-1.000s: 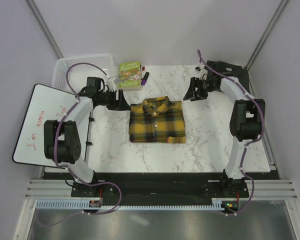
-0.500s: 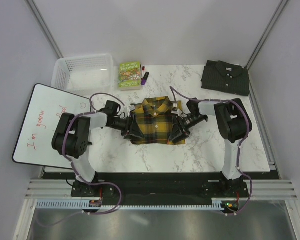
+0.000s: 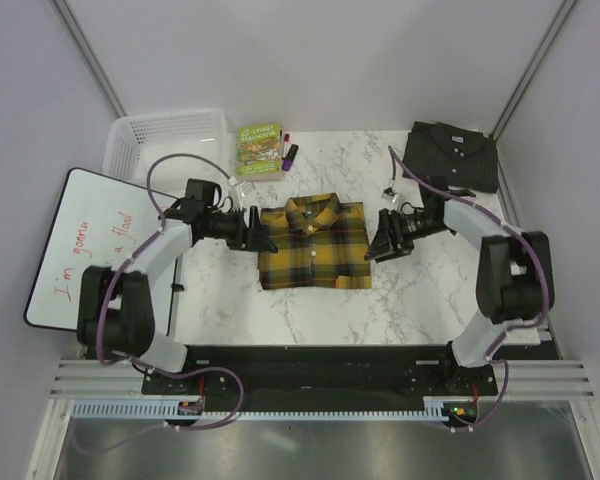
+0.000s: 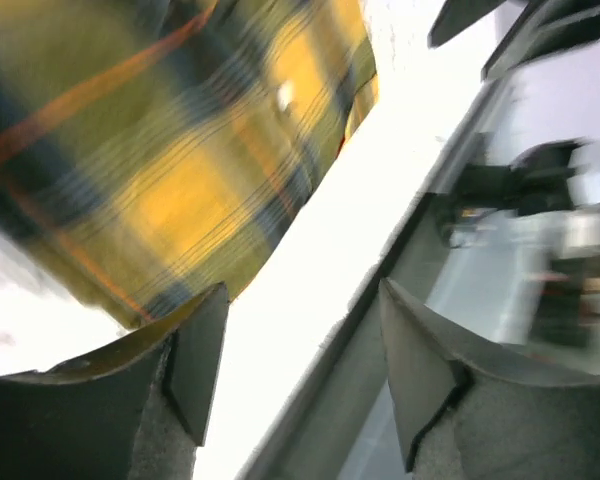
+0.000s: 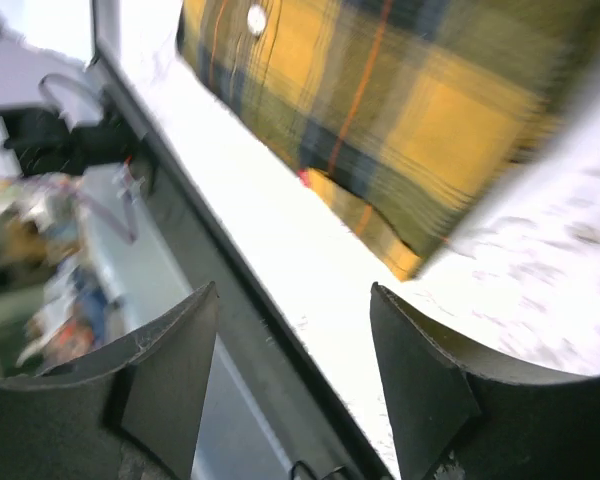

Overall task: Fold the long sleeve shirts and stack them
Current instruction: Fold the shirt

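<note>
While the folded yellow-and-black plaid cloth shirt lies in the middle of the white marble worktop, collar toward the far side, my left hand sits just beside its left edge and my right hand just beside its right edge. Both are spread apart and carry nothing. I judge that flanking it this way suits lifting the bundle from both sides, so the fold keeps its shape. The folded dark charcoal grey shirt rests at the far right corner, well apart, probably the base of the stack.

From my left wrist, blurred plaid fills the upper left. My fingers stand wide over bare worktop, with the cloth's edge just beyond them, not between them.

From my right wrist, the plaid's near corner hangs across the top. My fingers gape below it, empty.
</note>
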`<move>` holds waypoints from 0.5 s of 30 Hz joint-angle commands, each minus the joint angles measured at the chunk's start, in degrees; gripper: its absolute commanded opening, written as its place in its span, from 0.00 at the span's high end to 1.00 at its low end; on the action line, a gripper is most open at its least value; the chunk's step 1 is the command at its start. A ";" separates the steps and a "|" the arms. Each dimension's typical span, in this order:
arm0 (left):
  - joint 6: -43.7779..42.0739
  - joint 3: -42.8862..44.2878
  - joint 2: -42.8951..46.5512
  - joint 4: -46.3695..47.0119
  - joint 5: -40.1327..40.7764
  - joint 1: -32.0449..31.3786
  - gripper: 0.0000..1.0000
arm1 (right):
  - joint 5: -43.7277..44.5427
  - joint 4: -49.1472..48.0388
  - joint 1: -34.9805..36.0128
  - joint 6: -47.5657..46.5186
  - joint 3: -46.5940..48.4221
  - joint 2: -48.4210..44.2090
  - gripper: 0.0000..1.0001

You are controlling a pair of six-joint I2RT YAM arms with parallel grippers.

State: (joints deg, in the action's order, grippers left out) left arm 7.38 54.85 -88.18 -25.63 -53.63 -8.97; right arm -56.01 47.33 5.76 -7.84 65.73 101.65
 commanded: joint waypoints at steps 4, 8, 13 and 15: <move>-27.36 3.25 12.25 3.73 38.03 -30.46 0.27 | 12.75 -17.43 -5.50 15.03 -9.57 -12.61 0.30; -40.66 -0.96 7.25 12.78 54.12 -42.95 0.28 | 14.09 -18.59 -8.22 18.73 -9.49 -10.34 0.29; -53.42 -3.61 -2.94 25.34 59.77 -52.89 0.32 | 11.89 -19.82 -10.50 20.49 -10.89 -7.26 0.30; -54.31 -1.86 -6.02 27.47 60.13 -54.65 0.35 | 11.27 -20.26 -10.94 21.45 -11.24 -6.29 0.30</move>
State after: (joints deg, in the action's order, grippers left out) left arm -35.75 51.72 -90.39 -8.14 -1.39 -60.49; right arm -43.66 30.17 -4.27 10.13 55.53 94.06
